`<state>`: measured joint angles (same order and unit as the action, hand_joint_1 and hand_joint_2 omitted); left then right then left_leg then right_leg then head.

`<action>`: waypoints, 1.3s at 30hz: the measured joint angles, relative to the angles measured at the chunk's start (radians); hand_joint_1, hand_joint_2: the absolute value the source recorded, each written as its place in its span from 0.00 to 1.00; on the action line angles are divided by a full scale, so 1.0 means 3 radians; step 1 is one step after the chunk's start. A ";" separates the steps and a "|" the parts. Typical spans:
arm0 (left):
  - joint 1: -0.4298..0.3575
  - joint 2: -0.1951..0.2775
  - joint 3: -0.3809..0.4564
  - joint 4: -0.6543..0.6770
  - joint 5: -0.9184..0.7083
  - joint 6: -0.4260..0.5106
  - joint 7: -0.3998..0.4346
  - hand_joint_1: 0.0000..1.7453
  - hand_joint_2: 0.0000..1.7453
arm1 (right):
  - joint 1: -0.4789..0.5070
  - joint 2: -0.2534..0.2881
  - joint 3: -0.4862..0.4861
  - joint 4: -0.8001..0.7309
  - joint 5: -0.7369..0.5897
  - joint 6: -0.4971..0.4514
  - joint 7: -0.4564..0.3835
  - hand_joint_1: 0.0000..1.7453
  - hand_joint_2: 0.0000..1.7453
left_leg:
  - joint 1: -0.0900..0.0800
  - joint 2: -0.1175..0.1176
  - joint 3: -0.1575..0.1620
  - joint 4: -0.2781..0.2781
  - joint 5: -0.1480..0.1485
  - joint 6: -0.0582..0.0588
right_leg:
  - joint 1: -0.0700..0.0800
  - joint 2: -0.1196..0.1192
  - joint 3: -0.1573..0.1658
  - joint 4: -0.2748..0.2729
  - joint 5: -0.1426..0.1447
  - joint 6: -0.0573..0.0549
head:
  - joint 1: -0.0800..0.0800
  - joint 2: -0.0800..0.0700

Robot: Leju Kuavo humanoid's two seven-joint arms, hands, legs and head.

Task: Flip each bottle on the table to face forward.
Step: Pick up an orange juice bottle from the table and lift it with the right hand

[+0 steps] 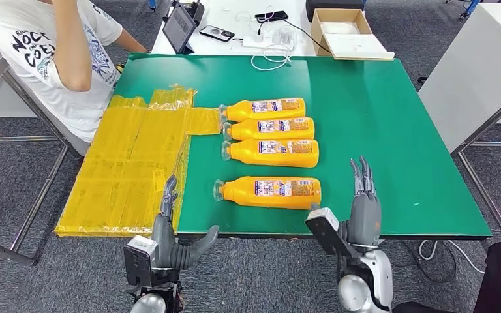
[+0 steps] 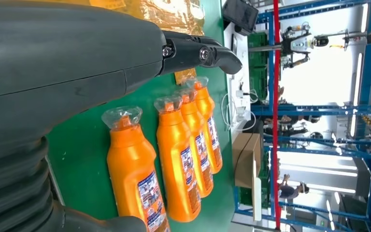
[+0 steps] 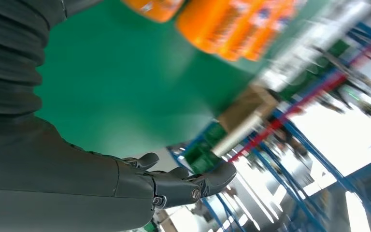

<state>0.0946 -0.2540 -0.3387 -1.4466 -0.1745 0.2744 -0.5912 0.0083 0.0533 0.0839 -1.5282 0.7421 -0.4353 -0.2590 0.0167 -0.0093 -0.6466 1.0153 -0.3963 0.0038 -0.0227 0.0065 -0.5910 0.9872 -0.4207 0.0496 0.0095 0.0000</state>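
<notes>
Robot hands beside sideways bottles

bottles blurred, person cropped at top

Bare green desk lies right of my four bottles; yellow sheeting (and a seated person) crowds the left.

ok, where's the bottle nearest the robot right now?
In the head view the nearest bottle lies on its side near the green table's front edge, apart from the other three bottles, between the two hands.
</notes>
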 joint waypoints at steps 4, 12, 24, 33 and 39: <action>-0.0002 -0.0008 0.0026 0.0000 -0.0013 -0.0020 0.0012 0.00 1.00 | -0.0131 -0.0112 -0.0039 0.0104 0.0048 0.0095 0.0098 0.00 1.00 | -0.0004 0.0000 0.0000 0.0000 0.0002 0.0002 | -0.0003 0.0000 0.0000 0.0000 0.0002 0.0002 | 0.0000 0.0000; -0.0004 -0.0010 0.0033 0.0000 -0.0013 -0.0022 0.0014 0.00 1.00 | -0.0182 -0.0176 -0.0042 0.0200 0.0061 0.0095 0.0107 0.00 1.00 | -0.0004 0.0000 -0.0001 0.0000 0.0001 0.0002 | -0.0003 0.0000 -0.0001 0.0000 0.0001 0.0003 | -0.0001 0.0000; -0.0005 -0.0024 0.0069 0.0010 -0.0035 -0.0122 0.0057 0.00 1.00 | -0.0385 -0.0252 -0.0002 0.0447 0.0119 0.0637 0.0414 0.00 1.00 | -0.0005 0.0001 -0.0002 0.0000 0.0003 0.0004 | -0.0003 0.0000 0.0000 0.0000 0.0003 0.0004 | 0.0000 0.0000; -0.0072 -0.0048 0.0113 0.0106 -0.0063 -0.0273 0.0087 0.00 1.00 | -0.1110 -0.0255 0.0460 0.1286 -0.0196 0.1304 0.0345 0.00 1.00 | -0.0004 0.0002 -0.0002 0.0000 0.0008 0.0004 | -0.0002 0.0000 -0.0001 0.0002 0.0008 0.0000 | -0.0001 0.0000; -0.0124 -0.0056 0.0113 0.0202 -0.0062 -0.0306 0.0089 0.00 1.00 | -0.1408 -0.0136 0.0892 0.1651 -0.0329 0.1163 0.0310 0.00 1.00 | -0.0004 0.0001 -0.0003 0.0000 0.0011 0.0005 | -0.0002 -0.0001 -0.0003 0.0002 0.0009 -0.0003 | -0.0001 0.0000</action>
<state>0.0573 -0.2708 -0.3048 -1.3859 -0.1930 0.1824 -0.5646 -0.4140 0.0126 0.3514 -1.0330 0.6435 -0.0864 -0.1659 0.0155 -0.0091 -0.6475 1.0153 -0.3930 0.0051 -0.0233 0.0061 -0.5918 0.9877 -0.4179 0.0488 0.0093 0.0000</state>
